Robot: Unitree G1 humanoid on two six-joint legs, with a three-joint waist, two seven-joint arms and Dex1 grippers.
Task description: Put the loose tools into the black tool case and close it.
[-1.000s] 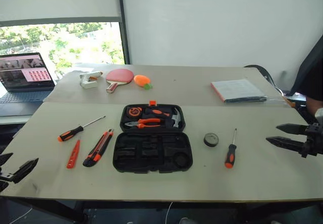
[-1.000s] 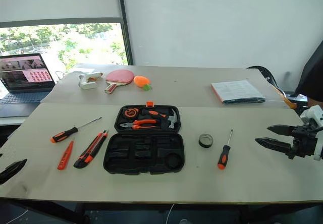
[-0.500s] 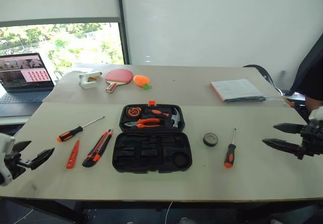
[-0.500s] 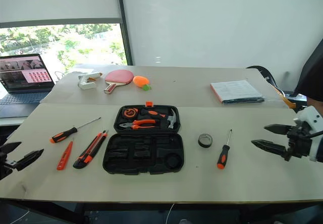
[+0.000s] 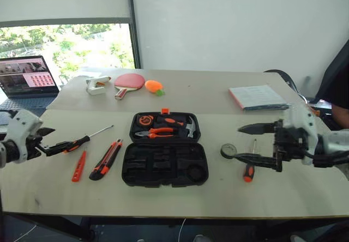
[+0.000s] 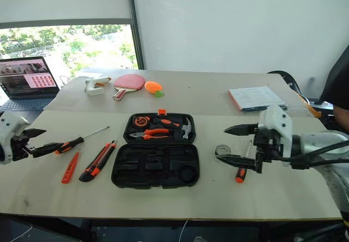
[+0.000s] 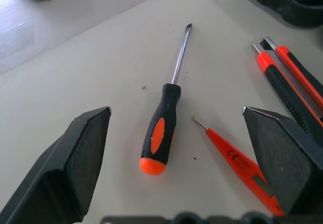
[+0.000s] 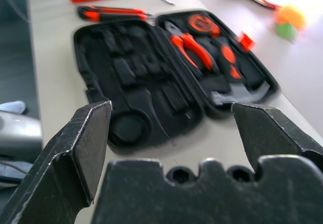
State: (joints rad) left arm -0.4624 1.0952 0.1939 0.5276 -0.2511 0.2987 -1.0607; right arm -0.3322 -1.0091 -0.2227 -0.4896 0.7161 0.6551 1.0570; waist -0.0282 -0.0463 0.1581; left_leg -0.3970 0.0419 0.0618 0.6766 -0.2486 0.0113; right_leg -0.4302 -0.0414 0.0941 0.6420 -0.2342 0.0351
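The black tool case (image 5: 164, 167) lies open at the middle of the table, pliers and a hammer in its far half (image 8: 202, 47). Left of it lie a screwdriver (image 7: 160, 133), a small flat orange tool (image 5: 79, 167) and a utility knife (image 5: 106, 159). My left gripper (image 5: 59, 138) hangs open just above that screwdriver's handle end. To the right of the case sit a black tape roll (image 5: 228, 150) and a second screwdriver (image 5: 250, 165). Above them my right gripper (image 5: 233, 141) is open and empty, pointing toward the case, its lower finger over the roll.
At the back of the table (image 5: 163, 198) are a laptop (image 5: 24, 81), a white object (image 5: 97, 85), a red paddle (image 5: 128, 82), an orange toy (image 5: 154, 87) and a stack of papers (image 5: 257, 97). A person (image 5: 338, 89) stands at the right edge.
My left gripper came forward from the table's left edge to the left screwdriver's handle. My right gripper swung left from the right edge to above the tape roll. Both stayed open.
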